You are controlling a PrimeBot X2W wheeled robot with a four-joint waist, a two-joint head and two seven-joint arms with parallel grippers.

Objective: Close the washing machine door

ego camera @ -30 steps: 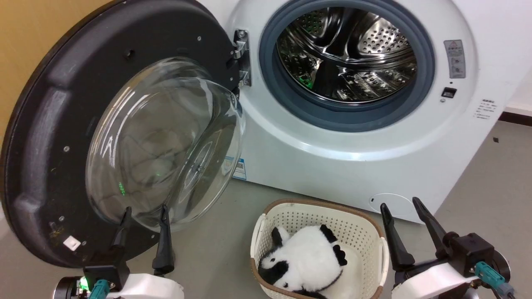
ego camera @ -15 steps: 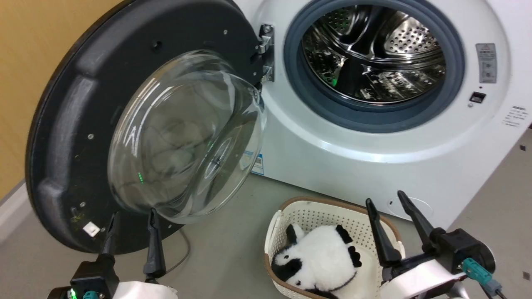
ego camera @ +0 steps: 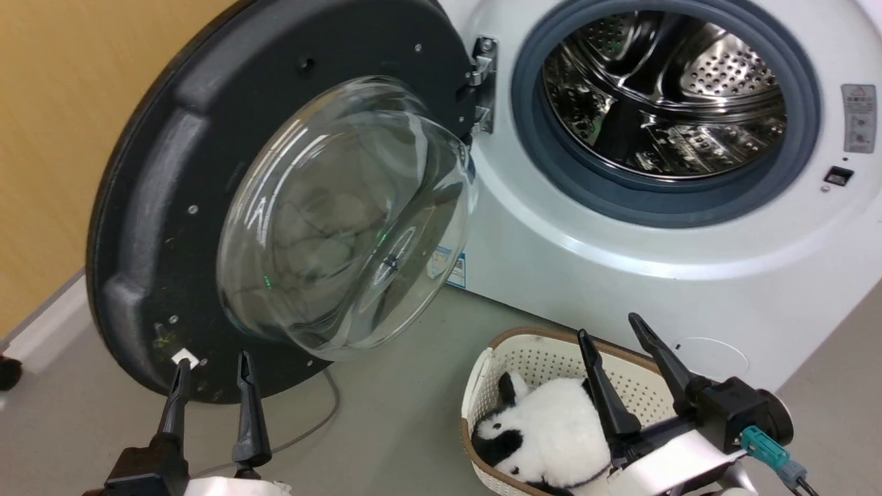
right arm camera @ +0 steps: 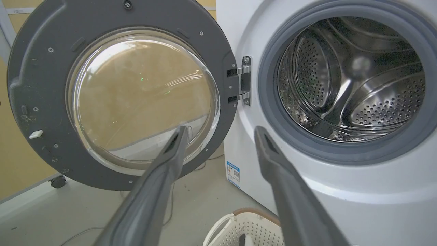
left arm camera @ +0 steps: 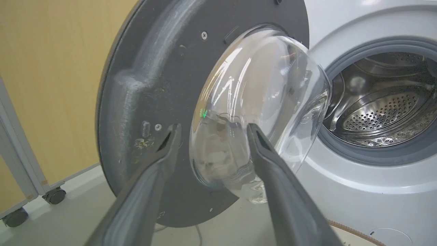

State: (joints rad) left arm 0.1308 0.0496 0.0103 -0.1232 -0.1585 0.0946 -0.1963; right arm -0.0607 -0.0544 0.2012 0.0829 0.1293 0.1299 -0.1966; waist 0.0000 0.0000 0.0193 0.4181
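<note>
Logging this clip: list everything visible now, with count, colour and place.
washing machine door: 1, black with clear glass bowl, swung open, left
washing machine: 1, white, right
drum: 1, steel, inside the machine
gasket: 1, grey, around the drum opening
sticker: 1, blue, machine's lower front
basket: 1, cream, floor before the machine
panda plush: 1, black and white, in the basket
left end effector: 1, dark, open, lower left
right end effector: 1, dark, open, lower right

We see bright, even indoor light, with only soft shadows on the floor (ego camera: 400, 427). White glare streaks cross the glass of the washing machine door (ego camera: 344, 213), and the steel drum (ego camera: 661, 96) glints. The fingers (left arm camera: 143, 191) of the left gripper (left arm camera: 213, 128) and those of the right gripper (right arm camera: 221, 129) look soft and out of focus up close.
</note>
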